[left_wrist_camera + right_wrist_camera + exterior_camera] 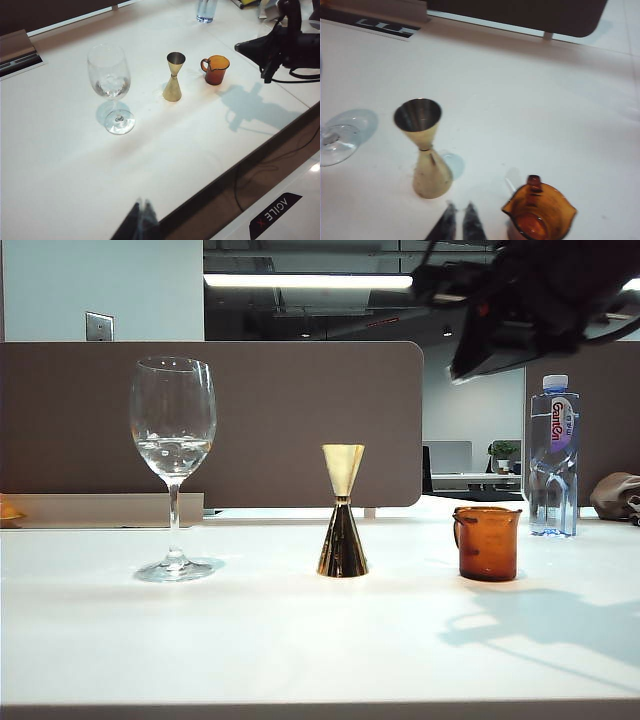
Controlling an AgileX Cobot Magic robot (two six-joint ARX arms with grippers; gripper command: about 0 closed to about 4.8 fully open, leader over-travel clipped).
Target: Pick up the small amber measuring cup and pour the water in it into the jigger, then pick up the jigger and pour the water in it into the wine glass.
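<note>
The small amber measuring cup (487, 542) stands upright at the right of the white table, also seen in the left wrist view (216, 70) and the right wrist view (540, 215). The gold jigger (343, 515) (174, 80) (422, 150) stands in the middle. The wine glass (173, 430) (110, 80) stands at the left with some water (173, 452) in its bowl. My right gripper (459, 220) hangs shut and empty above the table, between jigger and cup; its dark arm (520, 310) is high at the right. My left gripper (142, 210) is shut and empty, well back from the glass.
A clear plastic water bottle (553, 455) stands behind the cup. A brown divider panel (280, 420) runs along the back of the table. The table's front edge (240, 160) drops to cables and the robot base. A grey bundle (615, 495) lies far right.
</note>
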